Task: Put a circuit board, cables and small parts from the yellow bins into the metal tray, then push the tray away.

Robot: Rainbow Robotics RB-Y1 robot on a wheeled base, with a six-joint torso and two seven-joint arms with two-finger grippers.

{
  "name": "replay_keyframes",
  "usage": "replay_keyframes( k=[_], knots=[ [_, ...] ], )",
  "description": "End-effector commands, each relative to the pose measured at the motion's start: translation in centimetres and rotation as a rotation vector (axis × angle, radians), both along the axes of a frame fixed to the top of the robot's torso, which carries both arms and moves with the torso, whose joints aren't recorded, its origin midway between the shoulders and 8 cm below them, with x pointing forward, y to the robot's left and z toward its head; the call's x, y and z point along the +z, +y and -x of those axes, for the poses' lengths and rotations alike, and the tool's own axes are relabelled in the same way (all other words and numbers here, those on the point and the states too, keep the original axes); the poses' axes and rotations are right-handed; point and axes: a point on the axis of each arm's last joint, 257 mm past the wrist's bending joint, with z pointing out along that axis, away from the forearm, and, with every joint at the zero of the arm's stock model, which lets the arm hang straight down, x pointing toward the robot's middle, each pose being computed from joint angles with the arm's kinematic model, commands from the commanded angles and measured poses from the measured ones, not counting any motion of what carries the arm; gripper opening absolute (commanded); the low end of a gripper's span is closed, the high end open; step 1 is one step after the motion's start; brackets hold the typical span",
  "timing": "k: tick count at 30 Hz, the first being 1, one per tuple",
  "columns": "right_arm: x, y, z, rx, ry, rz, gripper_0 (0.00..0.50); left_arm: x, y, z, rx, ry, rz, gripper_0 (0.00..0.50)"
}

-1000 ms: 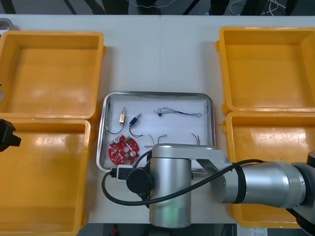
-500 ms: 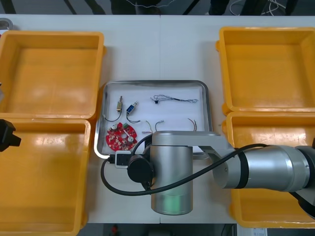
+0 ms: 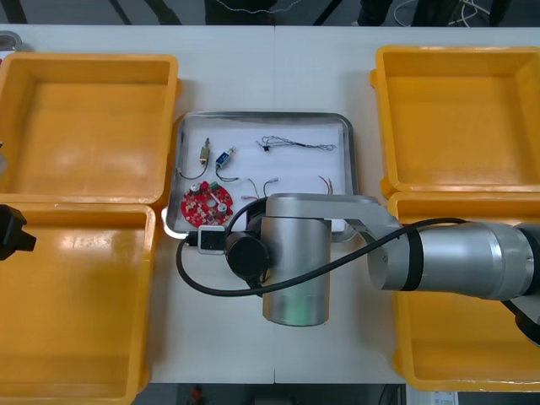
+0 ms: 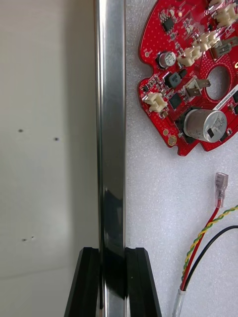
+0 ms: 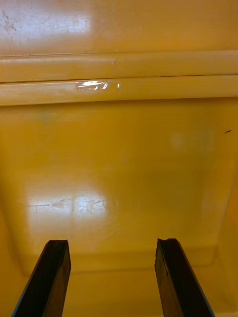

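Right tool (image 4: 113, 282) pinched the metal tray (image 4: 110, 124) by its near rim; a slip or swivel threatened.
The circuit board (image 4: 193, 74) lay in the tray just ahead of the tool, with the red and yellow cable (image 4: 201, 242) close beside its inner finger. Held near the rim's middle, the tray could have swung on the bench (image 3: 253, 76) or slid out of the pinch. The left tool (image 5: 111, 277), spread, hung over a yellow bin (image 5: 119, 148).

I see the tray (image 3: 261, 116) between two bins (image 3: 172, 84) on each side. In it, the circuit board (image 3: 207, 205) lies near-left, small parts (image 3: 224, 157) behind it, cables (image 3: 295, 144) to their right. My right gripper (image 4: 113, 250) straddles its near rim.
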Motion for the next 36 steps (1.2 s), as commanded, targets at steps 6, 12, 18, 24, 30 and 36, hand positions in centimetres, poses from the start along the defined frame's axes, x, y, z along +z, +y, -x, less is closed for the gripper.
replay_keyframes(
  k=[6, 12, 18, 24, 30, 36],
  knots=[
    [3.8, 0.1, -4.3, 0.019, -0.126, 0.029, 0.0, 1.2, 1.4, 0.5, -0.074, -0.011, -0.08, 0.5],
    [4.9, 0.0, -5.6, 0.01, -0.154, 0.034, 0.0, 1.2, 1.4, 0.5, -0.074, -0.011, -0.08, 0.5],
    [5.9, 0.5, -7.8, 0.02, -0.188, 0.017, 0.0, 1.2, 1.4, 0.5, -0.074, -0.011, -0.08, 0.5],
    [6.4, 0.3, -9.6, 0.025, -0.21, 0.008, 0.0, 1.2, 1.4, 0.5, -0.074, -0.011, -0.08, 0.5],
    [7.1, -0.3, -11.9, 0.031, -0.243, 0.019, 0.0, 1.2, 1.4, 0.5, -0.074, -0.011, -0.08, 0.5],
    [7.7, -0.5, -13.3, 0.04, -0.264, 0.02, 0.0, 1.2, 1.4, 0.5, -0.074, -0.011, -0.08, 0.5]
  ],
)
